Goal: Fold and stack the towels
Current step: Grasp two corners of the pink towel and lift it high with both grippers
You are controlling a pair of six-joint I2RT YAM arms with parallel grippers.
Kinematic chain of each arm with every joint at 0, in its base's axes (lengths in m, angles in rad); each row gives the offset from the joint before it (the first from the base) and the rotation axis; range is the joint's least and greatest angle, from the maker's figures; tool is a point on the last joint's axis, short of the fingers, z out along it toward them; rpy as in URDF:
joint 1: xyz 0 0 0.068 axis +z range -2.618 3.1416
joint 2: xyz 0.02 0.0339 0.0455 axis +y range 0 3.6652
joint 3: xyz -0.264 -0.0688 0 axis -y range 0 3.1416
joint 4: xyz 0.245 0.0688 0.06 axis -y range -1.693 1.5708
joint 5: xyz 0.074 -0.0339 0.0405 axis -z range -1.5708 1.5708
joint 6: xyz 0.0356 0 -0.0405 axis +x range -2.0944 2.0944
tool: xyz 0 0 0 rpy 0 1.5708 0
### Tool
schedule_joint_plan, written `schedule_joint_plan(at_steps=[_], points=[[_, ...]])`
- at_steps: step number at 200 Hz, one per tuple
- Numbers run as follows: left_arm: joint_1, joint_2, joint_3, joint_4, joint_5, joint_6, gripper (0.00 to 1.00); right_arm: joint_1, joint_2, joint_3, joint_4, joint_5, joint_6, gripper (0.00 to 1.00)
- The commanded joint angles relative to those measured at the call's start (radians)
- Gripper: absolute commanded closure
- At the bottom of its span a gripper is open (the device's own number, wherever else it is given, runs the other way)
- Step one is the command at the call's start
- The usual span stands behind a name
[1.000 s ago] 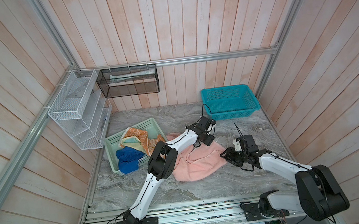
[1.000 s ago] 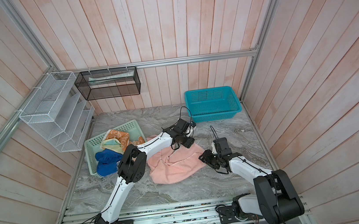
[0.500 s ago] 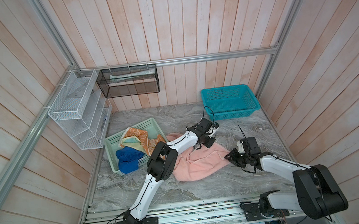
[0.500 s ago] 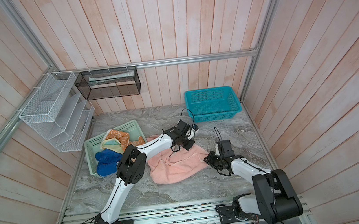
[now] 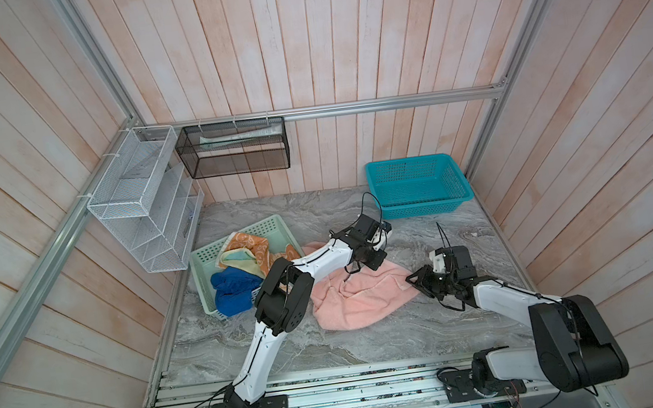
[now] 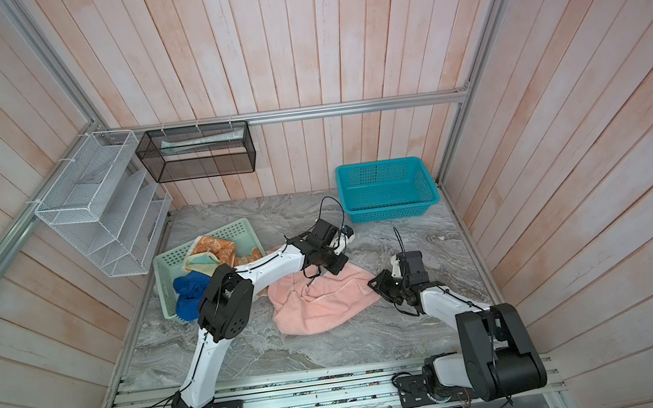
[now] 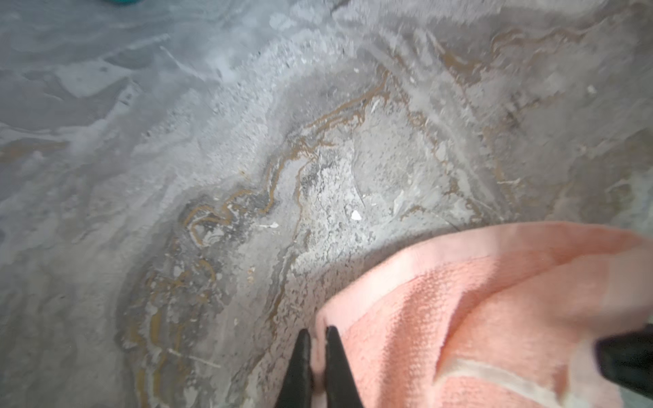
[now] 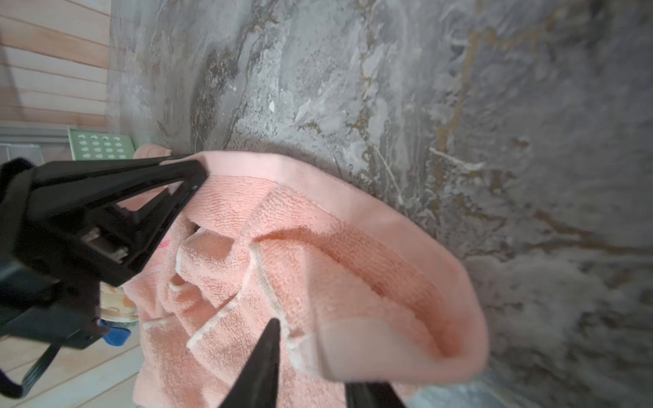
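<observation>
Crumpled salmon-pink terry towel (image 5: pixel 361 301) lies on the grey marble tabletop (image 5: pixel 435 326), near the mint-green plastic basket (image 5: pixel 203 269) holding the royal blue towel (image 5: pixel 234 291), the orange-and-cream cartoon towel (image 5: pixel 252 245) and the pale yellow-and-teal towel (image 5: pixel 237 259). On its far edge the left gripper (image 7: pixel 317 333) is pressed together, pinching the pink hem. At the towel's right corner the right gripper (image 8: pixel 312 353) has its jaws apart with the folded corner between them; can't tell if it is actually pinched.
</observation>
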Motion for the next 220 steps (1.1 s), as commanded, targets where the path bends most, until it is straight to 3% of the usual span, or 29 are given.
schedule_joint_plan(at_steps=[1,24,92,127,145,175,220], points=[[0.019,-0.093,-0.031,0.063,0.009,-0.034,1.0,-0.002,0.029,0.056,0.019,-0.019,-0.02,0.85],[0.035,-0.169,-0.064,0.097,0.005,-0.038,1.0,-0.005,0.026,0.12,-0.025,-0.011,-0.063,1.0],[0.057,-0.451,-0.054,0.169,-0.113,0.038,1.0,-0.006,-0.033,0.509,-0.464,0.048,-0.351,1.0],[0.053,-0.578,0.026,0.194,-0.128,0.118,1.0,-0.009,-0.081,0.782,-0.612,0.103,-0.472,1.0],[0.037,-0.639,0.054,0.238,-0.153,0.141,1.0,-0.012,-0.078,0.959,-0.712,0.188,-0.549,1.0],[-0.07,-0.649,0.261,0.17,-0.235,0.232,1.0,-0.016,-0.027,1.296,-0.889,0.359,-0.666,1.0],[-0.311,-0.578,0.599,0.077,-0.42,0.429,1.0,-0.017,0.077,1.859,-1.065,0.493,-0.769,1.0]])
